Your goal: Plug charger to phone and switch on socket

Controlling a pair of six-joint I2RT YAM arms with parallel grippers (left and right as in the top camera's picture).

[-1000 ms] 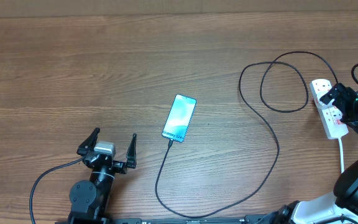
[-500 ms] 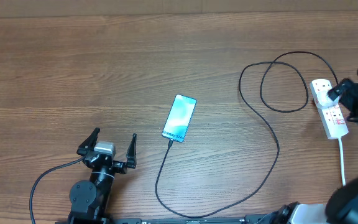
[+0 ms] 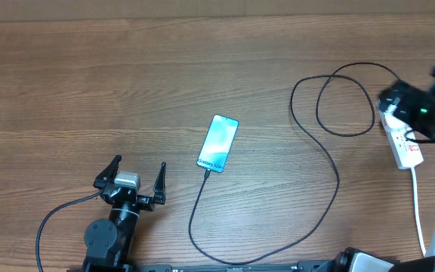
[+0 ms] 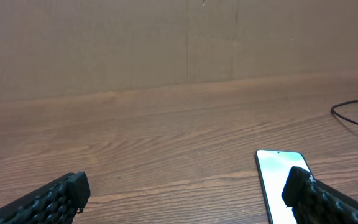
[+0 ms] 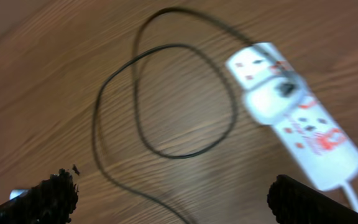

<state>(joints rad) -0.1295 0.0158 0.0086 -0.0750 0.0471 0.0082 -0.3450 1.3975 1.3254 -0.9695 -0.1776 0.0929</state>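
Currently your right gripper [image 5: 173, 186] hangs with its jaws spread wide and nothing between them. Its two dark fingers sit at the bottom corners of the right wrist view. Ahead of it lies the socket [image 5: 309, 137], a white strip with red markings, with a pale plug [image 5: 275, 96] seated near its far end. That view is blurred, so you cannot tell how the switches are set. From overhead, the right arm covers the far end of the socket [image 3: 408, 151] at the table's right edge, and the white cord [image 3: 418, 204] runs from its near end toward you.

Just left of the socket, the charger [image 3: 331, 162] makes two overlapping loops. It then sweeps down across the table [image 3: 127, 75] and curves back up to the phone [image 3: 218, 143]. Its tip meets the phone's near end, though you cannot tell whether it is fully seated. The phone lies flat near the middle of the table, tilted, with its screen lit pale blue.

Your left gripper [image 3: 138, 170] is also wide open and empty. It sits low on the left, near the phone but apart from it.
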